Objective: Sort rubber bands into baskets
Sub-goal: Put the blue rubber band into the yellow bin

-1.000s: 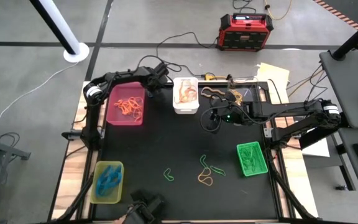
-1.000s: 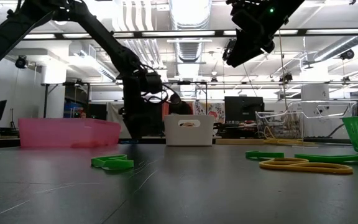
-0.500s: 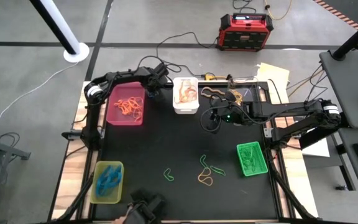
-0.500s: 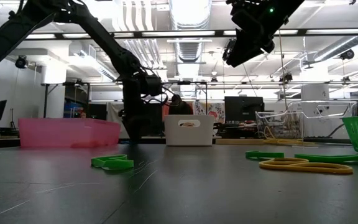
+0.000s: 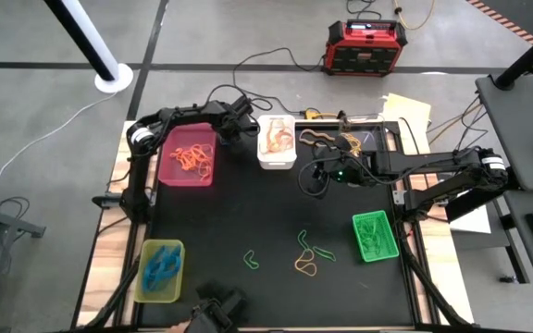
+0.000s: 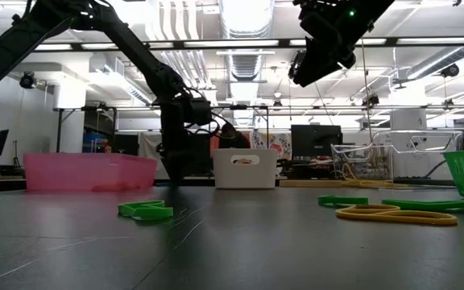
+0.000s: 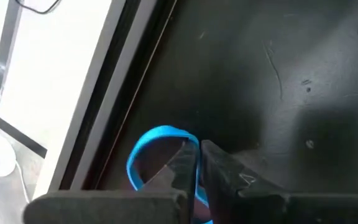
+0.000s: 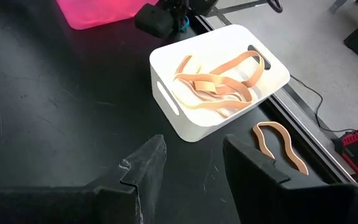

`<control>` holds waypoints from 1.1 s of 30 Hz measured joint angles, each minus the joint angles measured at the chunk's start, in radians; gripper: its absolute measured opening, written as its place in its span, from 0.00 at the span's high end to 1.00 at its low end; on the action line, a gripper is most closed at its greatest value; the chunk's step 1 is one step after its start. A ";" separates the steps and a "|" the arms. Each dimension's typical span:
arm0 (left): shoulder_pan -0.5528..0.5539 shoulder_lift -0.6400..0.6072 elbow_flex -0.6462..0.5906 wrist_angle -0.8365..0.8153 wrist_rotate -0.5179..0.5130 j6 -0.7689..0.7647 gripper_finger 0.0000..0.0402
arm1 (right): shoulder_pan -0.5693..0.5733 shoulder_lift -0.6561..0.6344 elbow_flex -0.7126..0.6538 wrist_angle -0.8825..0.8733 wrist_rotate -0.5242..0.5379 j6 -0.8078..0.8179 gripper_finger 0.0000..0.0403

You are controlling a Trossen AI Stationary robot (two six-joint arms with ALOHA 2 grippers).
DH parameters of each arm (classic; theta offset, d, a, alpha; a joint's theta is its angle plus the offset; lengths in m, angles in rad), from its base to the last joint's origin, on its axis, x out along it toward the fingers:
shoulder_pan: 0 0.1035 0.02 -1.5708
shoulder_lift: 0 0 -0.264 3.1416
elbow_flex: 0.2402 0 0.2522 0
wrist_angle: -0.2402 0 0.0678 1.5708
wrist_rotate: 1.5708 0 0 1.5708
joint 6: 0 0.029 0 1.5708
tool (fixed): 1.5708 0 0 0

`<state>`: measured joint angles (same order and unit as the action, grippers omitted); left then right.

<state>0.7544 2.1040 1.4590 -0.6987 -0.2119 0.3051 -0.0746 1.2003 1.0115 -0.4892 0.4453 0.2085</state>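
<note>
Mostly sorted: yellow-green plastic basket [image 5: 160,271] holding blue loops, pink-magenta tray [image 5: 187,156] orange ones, white tub [image 5: 277,141] tan, bright green basket [image 5: 374,236] green. Left gripper [image 5: 232,129] clamped on thin blue rubber band [image 7: 157,158]; right gripper [image 8: 191,163] spread, empty. Loose bands [image 5: 308,254] on black table [image 5: 248,213] unsorted. Left gripper nudged slightly toward white tub versus a second back.

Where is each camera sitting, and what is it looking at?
High view: above the table, looking straight down; both arms show.
Low view: at tabletop height, looking across; both arms show.
Left wrist view: on the left arm; the left end effector is shut on a blue rubber band.
Right wrist view: on the right arm; the open right end effector faces the white basket.
Shared: high and right wrist views both show the white basket.
</note>
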 joint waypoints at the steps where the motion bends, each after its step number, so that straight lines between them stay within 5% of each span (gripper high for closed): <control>1: 0.000 -0.001 0.000 0.000 0.000 0.007 0.98 | 0.000 0.000 0.000 0.000 0.000 0.000 0.61; 24: -0.146 -0.166 -0.011 -0.138 0.010 -0.004 1.00 | 0.000 0.000 0.000 -0.003 0.000 0.000 0.61; 33: -0.104 -0.140 -0.011 -0.109 -0.033 -0.128 0.93 | 0.000 0.000 0.000 -0.003 -0.001 0.000 0.61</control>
<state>0.6502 1.9642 1.4477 -0.8082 -0.2450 0.1776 -0.0746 1.2003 1.0115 -0.4927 0.4441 0.2089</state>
